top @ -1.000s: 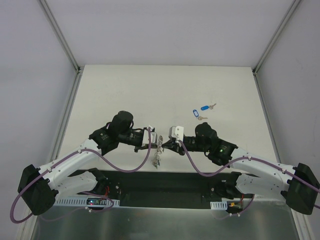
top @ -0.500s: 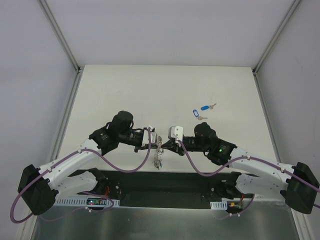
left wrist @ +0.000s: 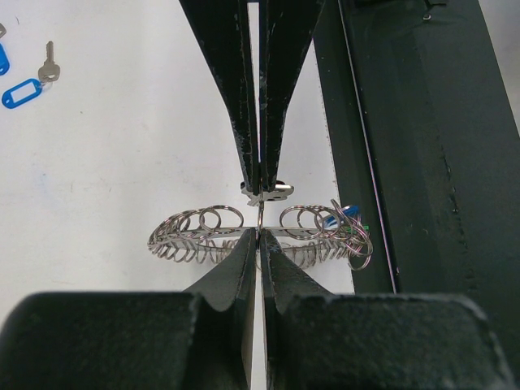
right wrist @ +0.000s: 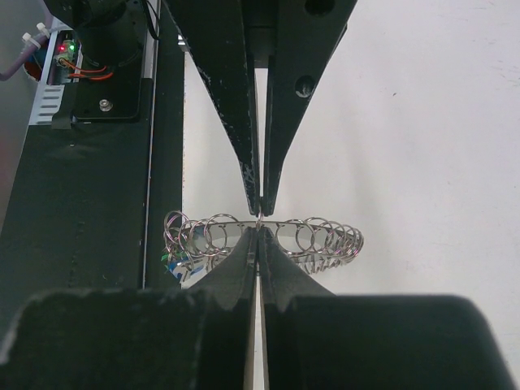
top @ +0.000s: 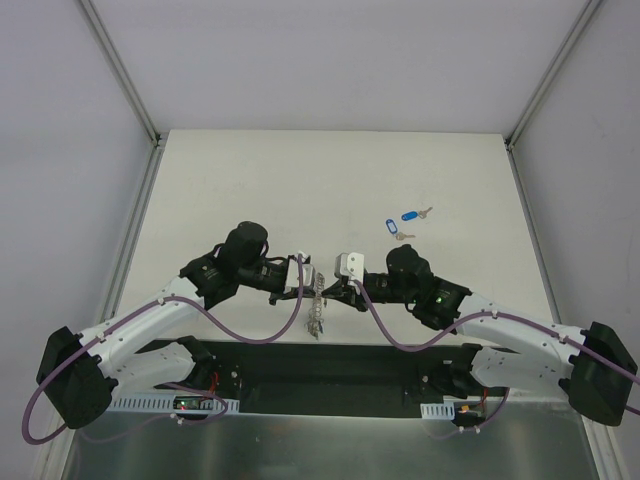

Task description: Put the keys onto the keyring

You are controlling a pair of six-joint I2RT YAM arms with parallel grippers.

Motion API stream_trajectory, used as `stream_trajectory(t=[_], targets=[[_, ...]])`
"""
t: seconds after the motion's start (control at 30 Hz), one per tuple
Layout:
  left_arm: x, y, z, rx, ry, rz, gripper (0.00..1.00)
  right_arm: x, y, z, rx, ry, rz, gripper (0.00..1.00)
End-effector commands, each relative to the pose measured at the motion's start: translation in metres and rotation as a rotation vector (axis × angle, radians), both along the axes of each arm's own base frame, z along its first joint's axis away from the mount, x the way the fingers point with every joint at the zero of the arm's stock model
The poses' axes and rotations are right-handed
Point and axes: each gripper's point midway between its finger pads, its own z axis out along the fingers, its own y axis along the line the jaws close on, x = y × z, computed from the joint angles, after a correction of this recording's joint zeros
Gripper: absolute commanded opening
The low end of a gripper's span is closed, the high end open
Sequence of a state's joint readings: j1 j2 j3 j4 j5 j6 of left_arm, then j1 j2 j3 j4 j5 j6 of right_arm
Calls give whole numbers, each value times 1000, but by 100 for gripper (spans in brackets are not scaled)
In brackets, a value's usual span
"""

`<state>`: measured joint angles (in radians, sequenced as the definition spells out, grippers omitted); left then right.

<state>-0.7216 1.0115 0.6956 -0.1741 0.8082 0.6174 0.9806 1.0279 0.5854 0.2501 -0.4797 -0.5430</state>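
My left pincer (left wrist: 258, 237) is shut tight, its tips pinched onto the rim of the keyring (left wrist: 203, 236) where the small wire rings crowd the band. Nose to nose with it, my right pincer (left wrist: 260, 185) is also closed, on a small silver piece (left wrist: 275, 191) right at that rim. I cannot tell whether this is a key's head or just one of the wire rings.

Over the last second the right arm has crept a little toward the left one, and the ring between them has shifted slightly with it. The two sets of tips now all but touch across a single upright wire ring. Neither pincer has opened at all in that time. I read this as the fine threading step still in progress and not yet finished.

From the top view the keyring shows as a narrow strip between the two pincers, close to the near edge of the tabletop (top: 250, 180) and seemingly held on a tilt. One blue tag (left wrist: 345, 214) already hangs at its near end. Further out, the keys (top: 407, 214) with blue tags lie where they lay before, well apart from the ring on the far right — so there is more to fetch
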Motion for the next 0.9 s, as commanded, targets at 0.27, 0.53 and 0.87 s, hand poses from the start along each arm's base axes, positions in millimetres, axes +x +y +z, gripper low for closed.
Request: stream_trajectory(t=[0.27, 0.53, 0.87], targets=[[-7, -11, 24, -71, -26, -67, 0, -1, 12, 35, 89, -52, 36, 1], [-8, -12, 25, -74, -13, -75, 0, -1, 13, 33, 84, -55, 36, 1], [-12, -14, 29, -91, 13, -93, 0, -2, 15, 28, 63, -70, 41, 1]])
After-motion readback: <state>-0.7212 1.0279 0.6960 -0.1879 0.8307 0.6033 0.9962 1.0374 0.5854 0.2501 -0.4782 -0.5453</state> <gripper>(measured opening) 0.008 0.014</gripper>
